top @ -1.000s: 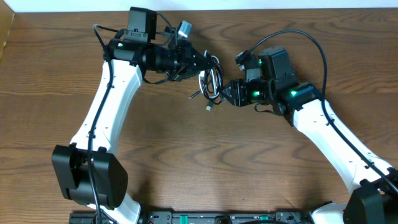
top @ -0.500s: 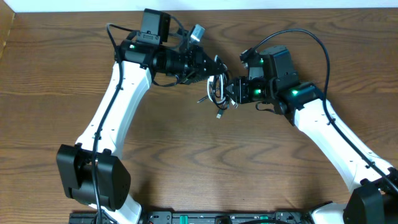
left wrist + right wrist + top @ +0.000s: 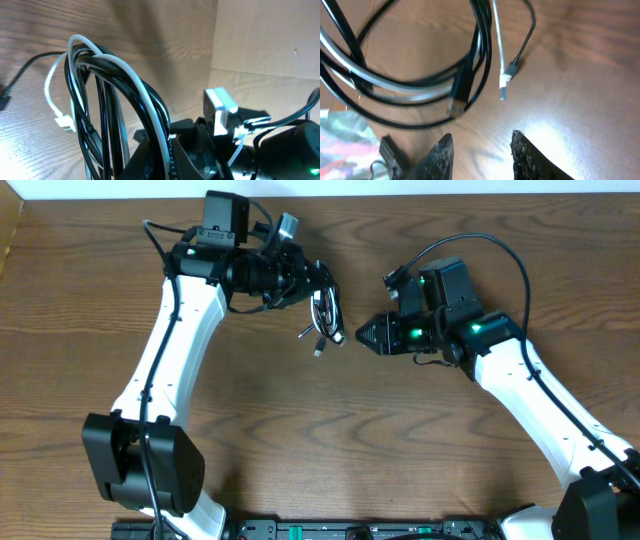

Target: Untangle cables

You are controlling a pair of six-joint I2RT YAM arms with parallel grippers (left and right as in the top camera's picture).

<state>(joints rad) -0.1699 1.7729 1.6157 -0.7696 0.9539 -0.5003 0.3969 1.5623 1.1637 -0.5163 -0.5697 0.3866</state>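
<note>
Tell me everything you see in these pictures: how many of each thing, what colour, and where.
black cable: one, black, looped together with the white one, held by the left gripper over the table's far middle
white cable: one, white, in the same loops, small plug end dangling
table: one, brown wood grain, under everything
left arm: one, white with black joints, left side
right arm: one, white with black joints, right side
left gripper: one, black, shut on the black cable and white cable
right gripper: one, black, open, empty, beside the loops without touching them
</note>
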